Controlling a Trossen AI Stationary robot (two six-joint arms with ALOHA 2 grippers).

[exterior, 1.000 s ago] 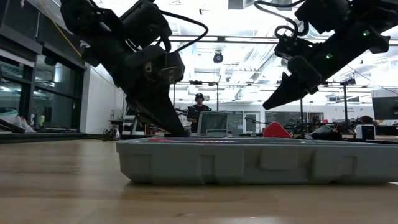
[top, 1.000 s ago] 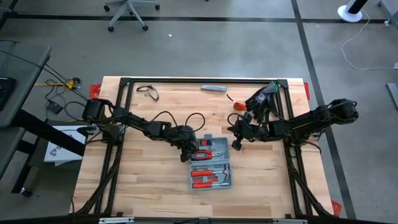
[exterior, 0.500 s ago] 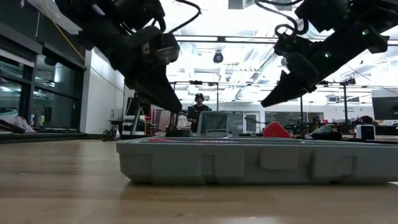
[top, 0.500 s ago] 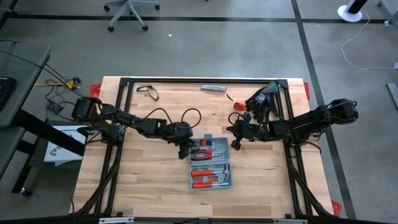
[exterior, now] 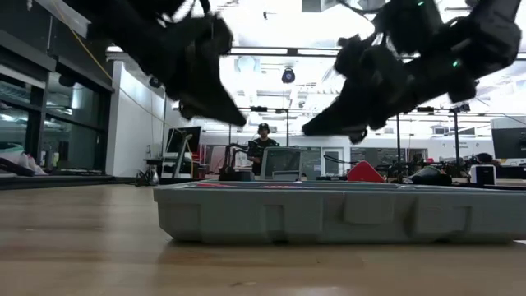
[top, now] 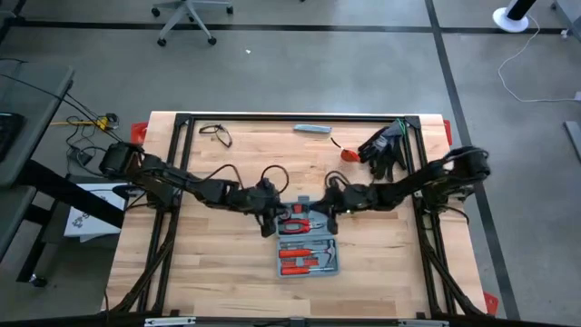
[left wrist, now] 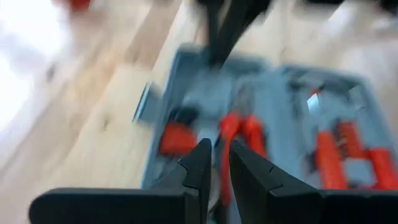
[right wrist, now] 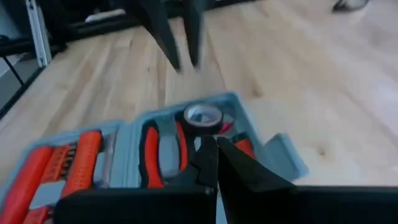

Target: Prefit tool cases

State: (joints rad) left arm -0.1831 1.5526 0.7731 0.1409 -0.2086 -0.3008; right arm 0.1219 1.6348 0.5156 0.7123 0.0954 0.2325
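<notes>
Hovering pincers [top: 272,216] [top: 332,212] | moulded blue-grey case [top: 307,238] | red handles, likely pliers [left wrist: 239,140]

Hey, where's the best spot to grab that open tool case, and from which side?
Probably the plain outer wall of the tool case, taken from above with the fingers straddling the rim. It lies open and flat on the table, trays up and full of red-handled tools, so no lid edge is free. The left claw and right claw hover at its far half.
</notes>
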